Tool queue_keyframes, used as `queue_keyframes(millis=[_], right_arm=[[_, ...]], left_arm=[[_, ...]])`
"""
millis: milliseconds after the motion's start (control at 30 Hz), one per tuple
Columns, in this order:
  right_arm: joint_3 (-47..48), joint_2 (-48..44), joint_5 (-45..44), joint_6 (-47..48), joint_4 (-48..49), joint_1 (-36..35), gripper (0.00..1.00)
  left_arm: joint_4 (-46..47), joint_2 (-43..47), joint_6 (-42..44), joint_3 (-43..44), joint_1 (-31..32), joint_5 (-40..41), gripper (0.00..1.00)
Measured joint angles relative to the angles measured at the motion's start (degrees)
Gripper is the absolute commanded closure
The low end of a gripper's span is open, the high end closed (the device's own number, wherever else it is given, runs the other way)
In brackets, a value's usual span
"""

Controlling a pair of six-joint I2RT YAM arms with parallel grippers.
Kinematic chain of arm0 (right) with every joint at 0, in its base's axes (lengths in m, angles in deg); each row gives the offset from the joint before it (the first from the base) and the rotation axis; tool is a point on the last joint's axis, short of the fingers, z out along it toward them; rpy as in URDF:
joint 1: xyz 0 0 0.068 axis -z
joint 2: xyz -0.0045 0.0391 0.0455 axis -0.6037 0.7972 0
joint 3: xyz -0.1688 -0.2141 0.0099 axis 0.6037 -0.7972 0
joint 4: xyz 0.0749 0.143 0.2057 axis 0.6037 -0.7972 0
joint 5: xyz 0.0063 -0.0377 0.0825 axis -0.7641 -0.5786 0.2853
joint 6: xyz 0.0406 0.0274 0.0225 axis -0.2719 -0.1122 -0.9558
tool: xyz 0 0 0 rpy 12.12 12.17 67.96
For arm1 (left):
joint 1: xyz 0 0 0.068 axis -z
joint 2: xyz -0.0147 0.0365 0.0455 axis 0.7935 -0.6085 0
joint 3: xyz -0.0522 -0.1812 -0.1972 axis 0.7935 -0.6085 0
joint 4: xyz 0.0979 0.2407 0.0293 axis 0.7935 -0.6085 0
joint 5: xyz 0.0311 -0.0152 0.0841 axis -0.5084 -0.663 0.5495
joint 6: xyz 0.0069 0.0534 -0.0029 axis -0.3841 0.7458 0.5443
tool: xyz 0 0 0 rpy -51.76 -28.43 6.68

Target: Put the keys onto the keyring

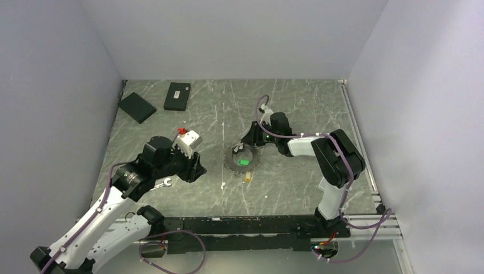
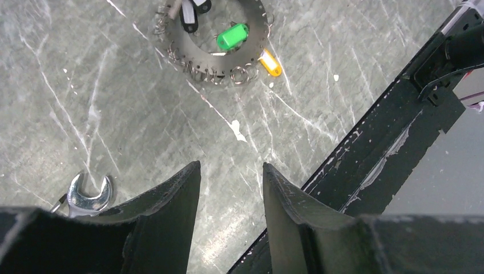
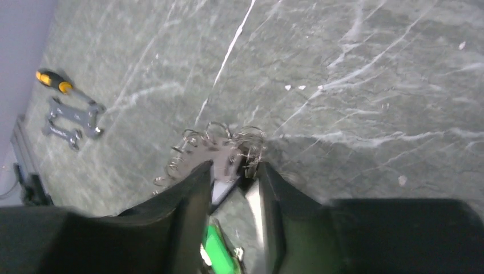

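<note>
The keyring [image 1: 233, 158] lies flat mid-table, a dark toothed ring with a green tag [image 1: 244, 161] inside it. An orange-brass piece [image 1: 247, 177] lies at its near edge. In the left wrist view the keyring [image 2: 197, 48] carries a fringe of small metal loops [image 2: 201, 69]. My right gripper [image 1: 253, 141] is low over the ring's far edge. Its jaws stand slightly apart astride the rim, and the right wrist view, which is blurred, shows the loops [image 3: 220, 140] just past its fingertips [image 3: 206, 171]. My left gripper [image 2: 231, 168] hangs open and empty over bare table, left of the ring.
Two flat black boxes [image 1: 137, 107] [image 1: 177, 96] lie at the back left. A silver wrench [image 2: 88, 194] lies by my left gripper. More wrenches [image 3: 71, 120] and an orange-handled screwdriver [image 3: 51, 80] show in the right wrist view. The black base rail [image 2: 388, 142] runs along the near edge.
</note>
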Motion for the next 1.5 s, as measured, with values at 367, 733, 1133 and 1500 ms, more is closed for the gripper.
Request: queue_keyframes(millis=[367, 733, 1133, 1500], right_arm=[[2.40, -1.66, 0.11, 3.06, -1.46, 0.24, 0.00], [4.15, -18.64, -11.69, 4.39, -5.95, 0.24, 0.00], [1.36, -38.01, -20.06, -0.15, -6.80, 0.22, 0.00], [-14.12, -53.62, -29.59, -1.60, -1.77, 0.20, 0.00]], left_arm=[[0.00, -0.52, 0.74, 0.00, 0.00, -0.02, 0.44], [1.25, 2.86, 1.16, -1.38, -0.02, 4.90, 0.01], [3.80, 12.81, 0.83, -3.67, -0.13, 19.21, 0.01], [3.13, 15.02, 0.76, -3.67, -0.24, 26.21, 0.01]])
